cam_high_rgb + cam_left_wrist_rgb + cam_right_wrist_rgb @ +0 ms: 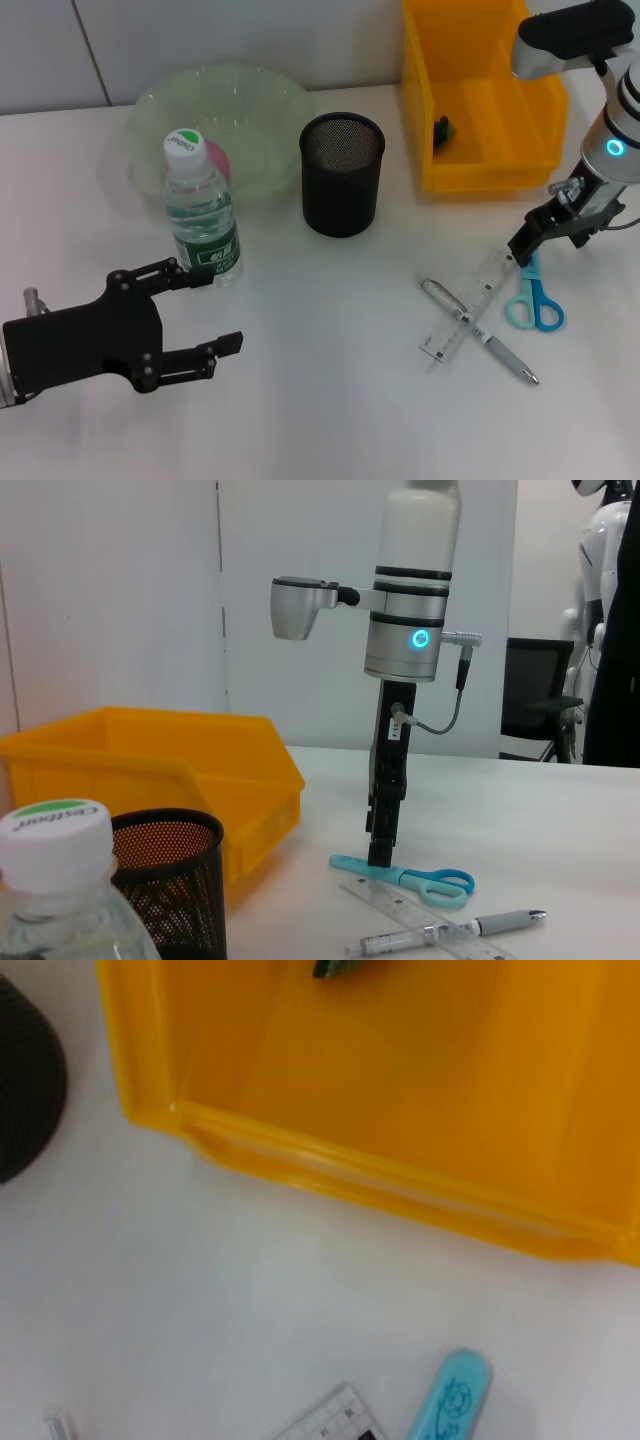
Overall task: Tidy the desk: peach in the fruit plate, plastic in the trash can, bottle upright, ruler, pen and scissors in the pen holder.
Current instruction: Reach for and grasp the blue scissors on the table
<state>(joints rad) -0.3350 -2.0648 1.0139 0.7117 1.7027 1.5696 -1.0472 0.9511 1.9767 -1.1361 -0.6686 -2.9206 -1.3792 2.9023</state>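
- Left wrist view shows the right tool (381,852) planted on the scissors (405,877) tip beside the yellow bin (180,765); grip undeterminable
- Left tool (205,310), spread wide, flanks the upright bottle (200,208)
- Peach mostly hidden

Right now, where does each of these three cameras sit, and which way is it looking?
Head view: on the robot's head, looking down at the desk; shows the left gripper open beside the bottle and the right gripper over the scissors.
Left wrist view: low on the left arm, looking across the desk at the right gripper.
Right wrist view: on the right arm, looking straight down at the yellow bin; no fingers visible.
Shared: all three show the scissors and the pen holder.
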